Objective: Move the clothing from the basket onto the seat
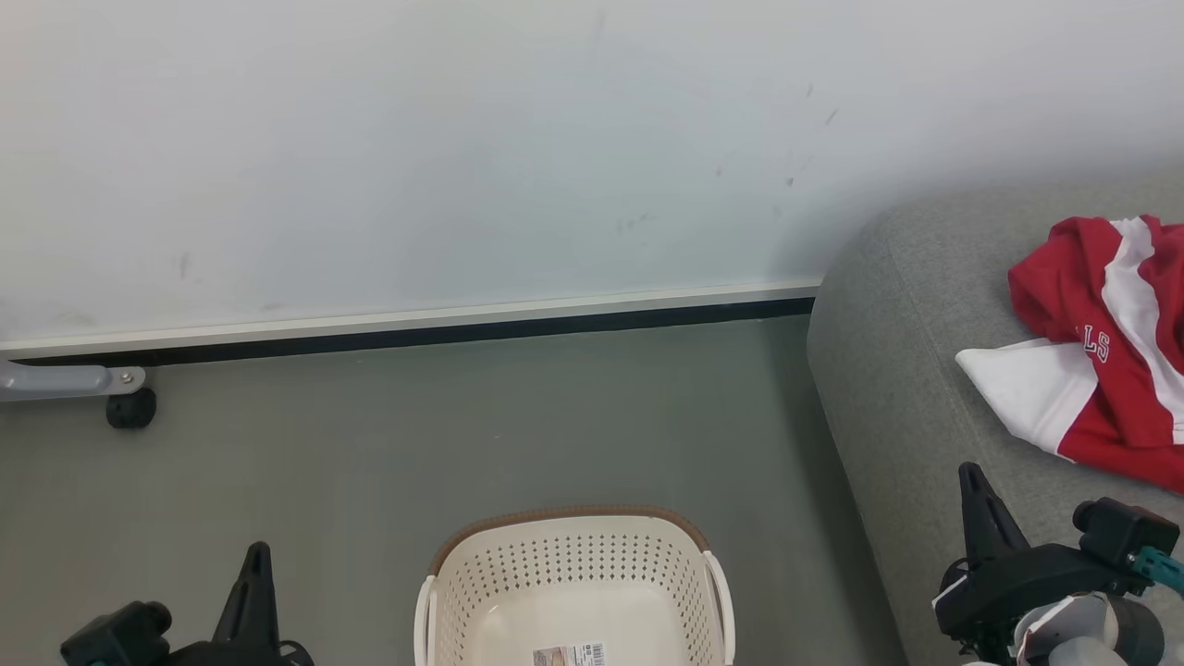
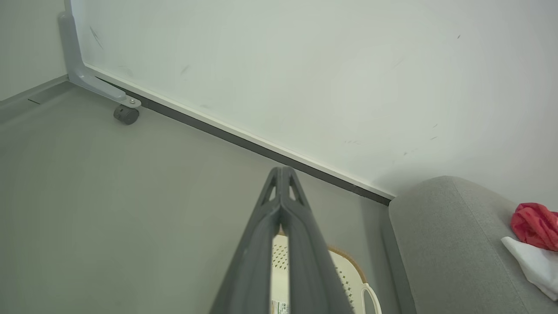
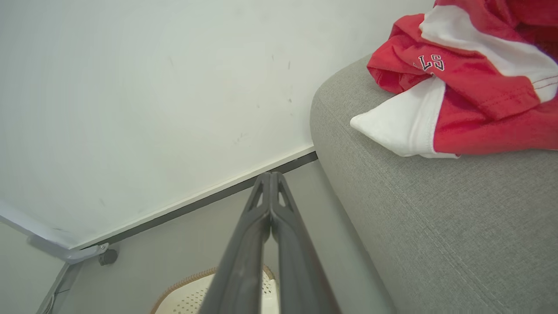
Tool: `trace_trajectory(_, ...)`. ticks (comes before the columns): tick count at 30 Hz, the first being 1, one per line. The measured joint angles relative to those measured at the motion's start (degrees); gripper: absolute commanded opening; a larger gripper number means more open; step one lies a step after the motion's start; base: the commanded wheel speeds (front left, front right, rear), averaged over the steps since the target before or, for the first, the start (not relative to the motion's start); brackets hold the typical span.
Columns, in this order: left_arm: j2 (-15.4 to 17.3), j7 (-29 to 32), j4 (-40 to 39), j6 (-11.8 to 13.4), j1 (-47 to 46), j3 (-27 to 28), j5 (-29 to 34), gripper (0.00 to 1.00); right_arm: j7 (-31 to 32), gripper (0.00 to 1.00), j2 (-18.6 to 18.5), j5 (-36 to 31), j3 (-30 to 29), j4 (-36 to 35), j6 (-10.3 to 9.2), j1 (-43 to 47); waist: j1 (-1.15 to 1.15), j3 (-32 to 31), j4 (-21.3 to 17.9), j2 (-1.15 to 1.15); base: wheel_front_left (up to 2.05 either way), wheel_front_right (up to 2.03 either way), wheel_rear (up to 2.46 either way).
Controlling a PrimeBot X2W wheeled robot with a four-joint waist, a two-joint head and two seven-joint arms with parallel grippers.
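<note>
The jersey (image 1: pixel 1110 361) lies on the sofa (image 1: pixel 888 388), right of the basket (image 1: pixel 573 560). The left hand (image 1: pixel 256 553) and right hand (image 1: pixel 969 474) flank the basket, both clenched on nothing

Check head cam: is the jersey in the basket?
No, the jersey lies on the sofa, apart from the basket.

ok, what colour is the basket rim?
The rim is brown with a woven look, on the cream-white perforated basket. The head view shows it best.
</note>
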Motion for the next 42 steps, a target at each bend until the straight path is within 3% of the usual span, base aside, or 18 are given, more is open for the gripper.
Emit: trace_trajectory(42,-3.3,6.0,3.4,-6.4,-3.3,4.8,-29.3,0.00,7.6,0.00,5.6,30.4,-12.0,-1.2,6.23,1.7,0.00,-0.2,0.6,0.00,0.00,0.00,0.00)
